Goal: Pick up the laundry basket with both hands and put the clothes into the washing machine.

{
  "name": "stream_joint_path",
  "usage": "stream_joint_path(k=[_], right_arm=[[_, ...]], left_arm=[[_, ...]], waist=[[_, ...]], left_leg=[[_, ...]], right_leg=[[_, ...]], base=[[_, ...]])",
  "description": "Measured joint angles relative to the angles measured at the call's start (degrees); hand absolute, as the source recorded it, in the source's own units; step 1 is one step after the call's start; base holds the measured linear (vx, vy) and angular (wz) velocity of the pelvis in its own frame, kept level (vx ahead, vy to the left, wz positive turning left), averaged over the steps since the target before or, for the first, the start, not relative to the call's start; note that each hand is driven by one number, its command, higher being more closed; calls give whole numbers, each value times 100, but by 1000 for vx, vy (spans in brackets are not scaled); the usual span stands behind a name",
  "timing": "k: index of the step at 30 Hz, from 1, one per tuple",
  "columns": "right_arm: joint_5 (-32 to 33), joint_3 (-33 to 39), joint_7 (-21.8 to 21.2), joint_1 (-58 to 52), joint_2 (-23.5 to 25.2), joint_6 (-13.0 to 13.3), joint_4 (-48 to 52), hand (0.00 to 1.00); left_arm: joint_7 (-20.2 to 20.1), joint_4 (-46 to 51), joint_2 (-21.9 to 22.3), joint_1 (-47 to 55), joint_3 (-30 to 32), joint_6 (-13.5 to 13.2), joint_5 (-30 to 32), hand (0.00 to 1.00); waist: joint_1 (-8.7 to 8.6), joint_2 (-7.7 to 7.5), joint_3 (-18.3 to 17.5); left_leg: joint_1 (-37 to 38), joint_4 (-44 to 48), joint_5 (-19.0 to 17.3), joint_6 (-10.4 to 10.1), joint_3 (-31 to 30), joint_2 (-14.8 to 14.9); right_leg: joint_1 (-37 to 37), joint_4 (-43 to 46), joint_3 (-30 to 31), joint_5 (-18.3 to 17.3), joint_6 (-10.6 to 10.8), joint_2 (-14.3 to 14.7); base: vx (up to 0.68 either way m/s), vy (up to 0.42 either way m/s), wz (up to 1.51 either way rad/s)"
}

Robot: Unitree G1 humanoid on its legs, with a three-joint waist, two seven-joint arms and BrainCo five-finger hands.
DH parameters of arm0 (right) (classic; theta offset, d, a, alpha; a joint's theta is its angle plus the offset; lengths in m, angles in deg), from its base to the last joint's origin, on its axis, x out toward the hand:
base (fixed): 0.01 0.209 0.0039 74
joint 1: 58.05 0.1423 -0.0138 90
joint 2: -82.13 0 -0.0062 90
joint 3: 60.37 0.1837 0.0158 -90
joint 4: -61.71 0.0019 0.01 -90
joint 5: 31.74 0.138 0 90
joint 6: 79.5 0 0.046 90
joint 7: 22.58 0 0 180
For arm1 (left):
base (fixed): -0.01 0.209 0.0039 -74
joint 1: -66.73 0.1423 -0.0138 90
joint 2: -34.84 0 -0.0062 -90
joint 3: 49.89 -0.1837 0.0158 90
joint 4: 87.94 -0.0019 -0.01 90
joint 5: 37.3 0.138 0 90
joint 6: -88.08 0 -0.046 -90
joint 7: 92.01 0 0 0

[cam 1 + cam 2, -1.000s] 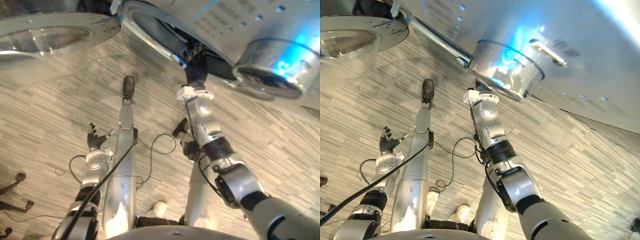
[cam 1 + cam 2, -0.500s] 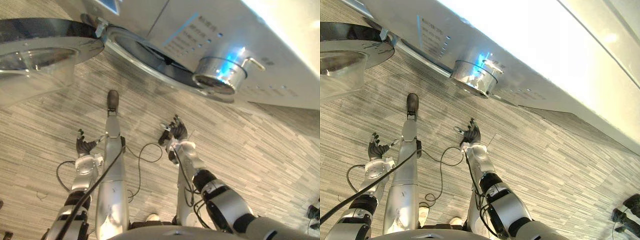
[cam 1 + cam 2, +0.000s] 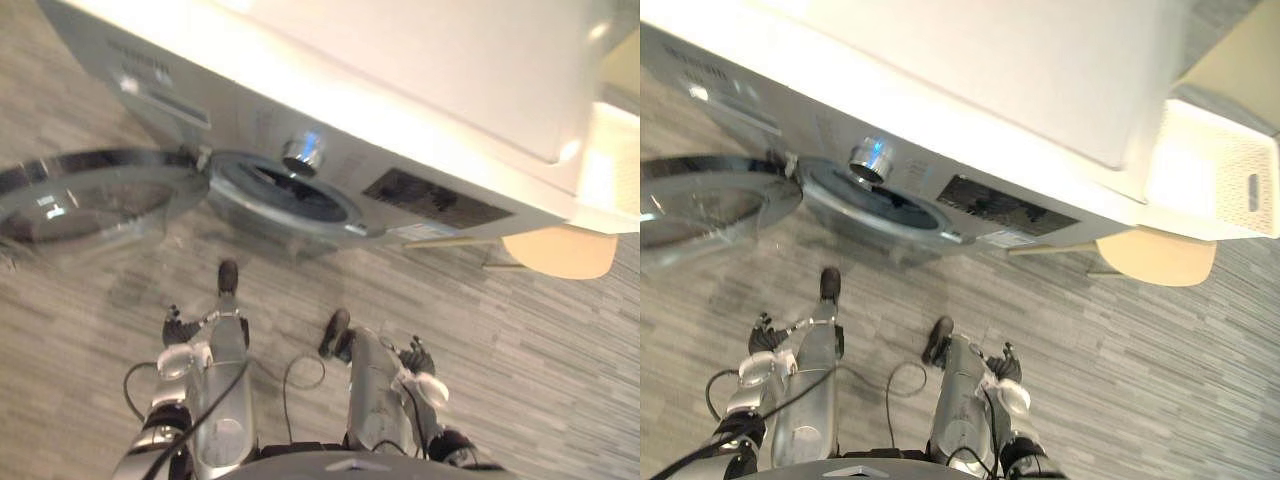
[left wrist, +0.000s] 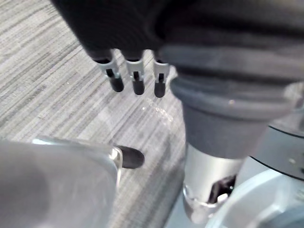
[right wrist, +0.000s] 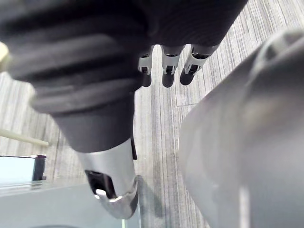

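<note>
Empty left hand and right hand hang loose-fingered; best turn toward basket, grip both sides evenly.

Drum mouth gaping, door jutting out at the left

The washing machine is filling the upper frame. Its round opening is standing unblocked at centre, while the glass door is jutting out at middle left (a barrier on that side). Bare floor is lying free below. A tan round seat is crowding the right edge, just below the white basket.
</note>
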Motion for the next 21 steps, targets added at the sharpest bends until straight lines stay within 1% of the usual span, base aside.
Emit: stream_joint_path(k=[1, 2, 3, 5, 6, 7, 8, 9, 10, 11, 12, 13, 15, 17, 19, 20, 21], right_arm=[[-68, 46, -1, -77, 22, -30, 4, 0], [-202, 171, -11, -216, 96, -99, 0, 0], [-233, 284, -49, -366, 164, -130, -5, 0], [-276, 405, -80, -493, 205, -147, 6, 0], [-376, 523, -157, -641, 226, -173, 12, 0], [-446, 602, -176, -791, 245, -215, 12, 0], [-450, 616, -183, -845, 236, -240, -6, 0], [-457, 675, -207, -941, 163, -262, -28, 0], [-469, 735, -231, -967, 149, -266, -62, 0], [-564, 869, -242, -1012, 114, -267, -203, 0], [-582, 923, -243, -1013, 105, -267, -275, 0], [-633, 1070, -239, -986, 90, -283, -439, 0], [-661, 1149, -239, -957, 79, -363, -559, 0], [-735, 1287, -238, -881, 74, -388, -714, 0], [-918, 1335, -237, -834, 59, -399, -835, 0], [-1014, 1344, -236, -757, 29, -404, -938, 0], [-1074, 1340, -237, -709, 1, -431, -968, 0]], left_arm=[[-45, -47, 30, 58, -5, 10, 67, 0], [-130, -162, 78, 134, -16, 23, 122, 0], [-214, -290, 135, 208, -18, 59, 206, 0], [-273, -386, 191, 309, -29, 75, 264, 0], [-326, -463, 318, 430, -44, 90, 320, 0], [-369, -561, 435, 531, -100, 100, 345, 0], [-384, -618, 500, 561, -149, 103, 400, 0], [-436, -700, 619, 665, -270, 99, 546, 0], [-471, -763, 637, 732, -322, 99, 551, 0], [-491, -886, 630, 782, -460, 103, 554, 0], [-491, -932, 627, 814, -529, 102, 557, 0], [-498, -1037, 592, 832, -720, 103, 581, 0], [-523, -1075, 542, 843, -901, 102, 590, 0], [-540, -1084, 482, 864, -1040, 102, 591, 0], [-580, -1090, 406, 947, -1113, 100, 591, 0], [-597, -1083, 385, 970, -1116, 99, 591, 0], [-598, -1079, 385, 969, -1108, 93, 592, 0]], waist=[[6, 2, -107], [4, 29, -313], [10, 62, -496], [3, 120, -712], [-13, 212, -970], [-53, 308, -1262], [-79, 343, -1363], [-87, 562, -1522], [-106, 624, -1590], [-181, 694, -1772], [-208, 731, -1836], [-223, 774, -1921], [-229, 776, -1978], [-235, 778, -1977], [-236, 797, -1974], [-195, 863, -1928], [-185, 812, -1934]], left_leg=[[101, -6, -21, -7, 68, 25], [279, -29, -62, -4, 159, 92], [645, -211, -62, -10, 348, 201], [904, -420, -57, -15, 549, 293], [1193, -768, -56, -16, 733, 338], [1524, -1221, -38, -17, 973, 378], [1653, -1354, -26, -18, 1086, 388], [2019, -1503, 22, -32, 1202, 394], [2142, -1603, 81, -74, 1231, 391], [2296, -1729, 78, -71, 1337, 373], [2365, -1809, 78, -71, 1344, 360], [2494, -1919, 76, -73, 1334, 326], [2511, -1952, 74, -73, 1297, 280], [2565, -1925, 70, -72, 1221, 233], [2624, -1814, 58, -65, 986, 193], [2609, -1644, -9, -77, 916, 190], [2580, -1518, -45, -64, 846, 186]], right_leg=[[59, -19, 57, 1, 0, 23], [192, -87, 127, 4, 6, 79], [415, -241, 210, 21, 21, 170], [581, -378, 204, 42, 17, 207], [746, -617, 204, 53, 22, 262], [943, -1004, 217, 138, 35, 293], [1060, -1182, 215, 185, 36, 292], [1336, -1498, 266, 319, 71, 422], [1436, -1627, 339, 393, 105, 473], [1597, -1918, 393, 537, 141, 500], [1676, -2067, 417, 593, 148, 522], [1831, -2405, 526, 759, 181, 587], [1941, -2668, 544, 952, 223, 590], [2120, -2877, 537, 1090, 234, 596], [2375, -3064, 507, 1191, 211, 625], [2484, -3078, 471, 1204, 195, 627], [2542, -3064, 439, 1208, 205, 625]], base=[[6, -61, -35], [18, -66, -50], [9, -67, -48], [-1, -65, -35], [62, -56, -33], [110, -27, -29], [173, -13, -44], [151, 5, -46], [141, 27, -56], [93, 43, -34], [114, 52, -39], [97, 39, -29], [103, 43, -14], [90, 21, 8], [137, 0, 20], [118, -11, 20], [116, -30, 32]])
